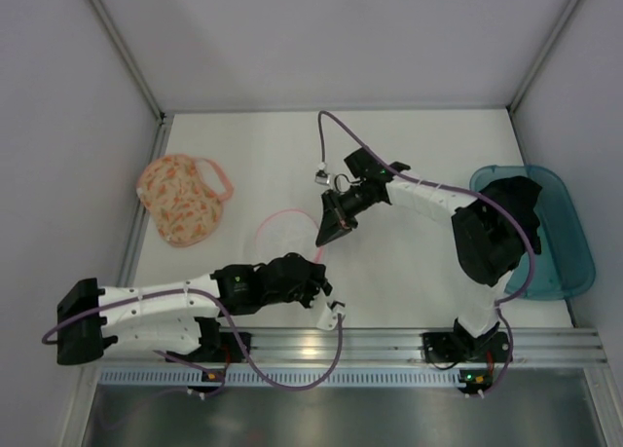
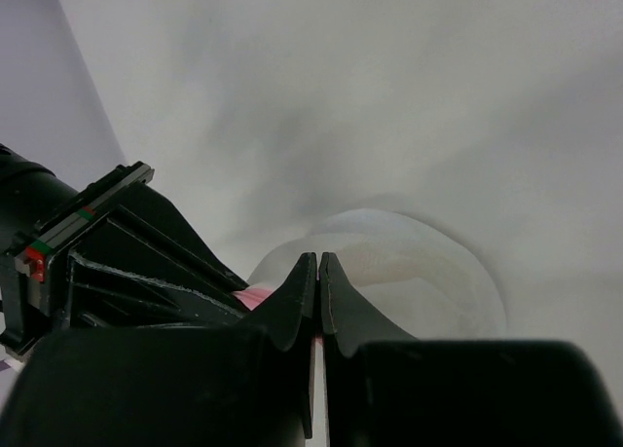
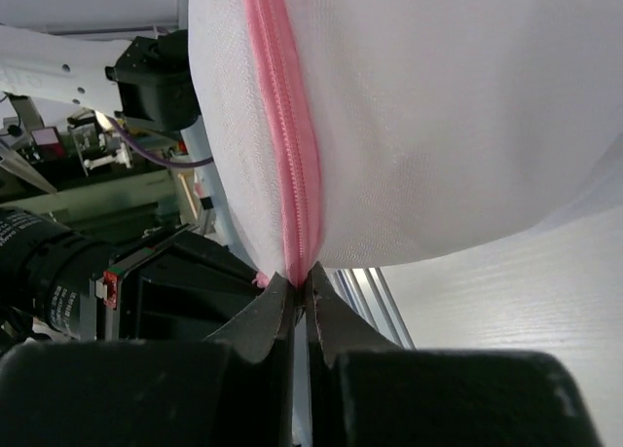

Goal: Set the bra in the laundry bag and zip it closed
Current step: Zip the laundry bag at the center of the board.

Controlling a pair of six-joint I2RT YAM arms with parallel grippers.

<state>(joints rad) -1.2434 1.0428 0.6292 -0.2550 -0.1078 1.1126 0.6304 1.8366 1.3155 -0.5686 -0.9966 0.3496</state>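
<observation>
Right gripper fingers are seen pressed together, and the pink zip edge of a small white pouch is pinched at their tips. The mesh of the pouch is bulged out just past the tips, and the zip band is run straight down into the pinch. Left gripper fingers are likewise pressed together, and the same pouch is seen just ahead of them, with a scrap of pink beside one finger; whether anything is gripped there cannot be told. The two grippers are pointed toward each other, with the pouch between them, over the white table.

Another cloth item, cream with an orange-pink print, is laid flat on the table well to the left of both grippers, touched by neither. The bra is heaped, black and crumpled, in a teal tub well to the right of the right gripper, beyond that arm's elbow.
</observation>
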